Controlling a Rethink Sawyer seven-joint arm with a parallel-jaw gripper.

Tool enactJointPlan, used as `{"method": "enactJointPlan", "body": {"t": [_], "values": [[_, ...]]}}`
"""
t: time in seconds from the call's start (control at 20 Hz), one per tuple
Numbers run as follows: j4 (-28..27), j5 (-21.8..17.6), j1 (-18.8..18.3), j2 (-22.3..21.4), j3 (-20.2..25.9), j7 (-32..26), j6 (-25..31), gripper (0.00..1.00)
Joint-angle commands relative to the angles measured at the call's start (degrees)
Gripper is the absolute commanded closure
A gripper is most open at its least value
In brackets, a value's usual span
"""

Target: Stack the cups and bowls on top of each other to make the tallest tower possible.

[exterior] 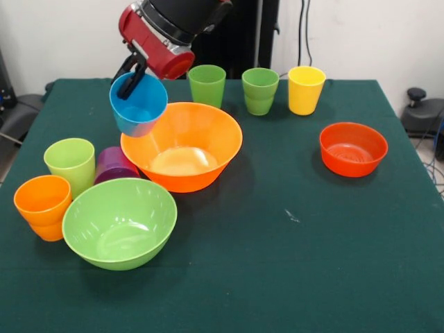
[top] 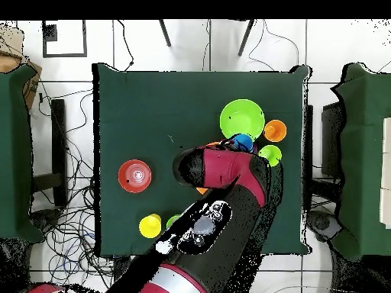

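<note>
Gripping blue cup [exterior: 139,104] by rim, hand [exterior: 132,80] holds it tilted, lifted upper left of frame beside large orange bowl [exterior: 182,146], likely for stacking.

Front view: camera sits across the table [exterior: 277,263], facing the robot, angled down, fairly near; the arm [exterior: 170,28] enters from the top edge. Overhead view: camera high above, looking straight down, robot base at bottom; takes in the whole table [top: 153,107], floor and neighbouring tables. Both views share the tabletop, e.g. the red-orange bowl [exterior: 353,148] [top: 134,175], turned half round between them.
</note>
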Motion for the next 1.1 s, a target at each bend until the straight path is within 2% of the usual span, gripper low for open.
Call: {"method": "enactJointPlan", "body": {"t": [0.05, 0.5, 0.65, 1.0, 1.1], "values": [[6.0, 5.9, -3.4, -2.6, 12.1, 5.0, 8.6, 1.0], [7.9, 9.3, -4.2, -3.4, 14.1, 5.5, 10.4, 1.0], [7.3, 9.0, -3.9, -3.1, 13.5, 4.7, 10.6, 1.0], [7.8, 7.4, -4.2, -2.6, 13.6, 4.0, 1.5, 1.0], [8.3, 8.2, -4.6, -2.8, 14.2, 4.6, 1.5, 1.0]]}}
